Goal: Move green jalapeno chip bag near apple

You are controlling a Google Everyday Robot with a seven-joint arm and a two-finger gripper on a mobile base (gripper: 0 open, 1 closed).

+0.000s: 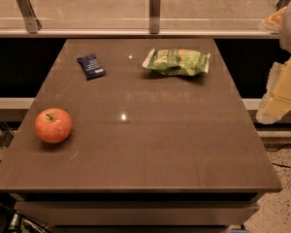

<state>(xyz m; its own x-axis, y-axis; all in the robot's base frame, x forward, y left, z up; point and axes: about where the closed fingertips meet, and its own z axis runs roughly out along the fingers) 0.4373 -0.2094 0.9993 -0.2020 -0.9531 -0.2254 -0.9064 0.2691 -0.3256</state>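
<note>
The green jalapeno chip bag [176,62] lies flat on the brown table [150,144], at the far right of its top. The apple [53,125], red-orange with a short dark stem, stands near the table's left edge, far from the bag. My gripper [277,98] shows as a pale shape at the right edge of the view. It hangs beyond the table's right side, to the right of the bag and nearer the camera, touching nothing.
A small dark-blue packet [91,66] lies at the far left of the table. A glass barrier on metal posts [154,8] runs behind the table. The floor drops away at the table's right and front edges.
</note>
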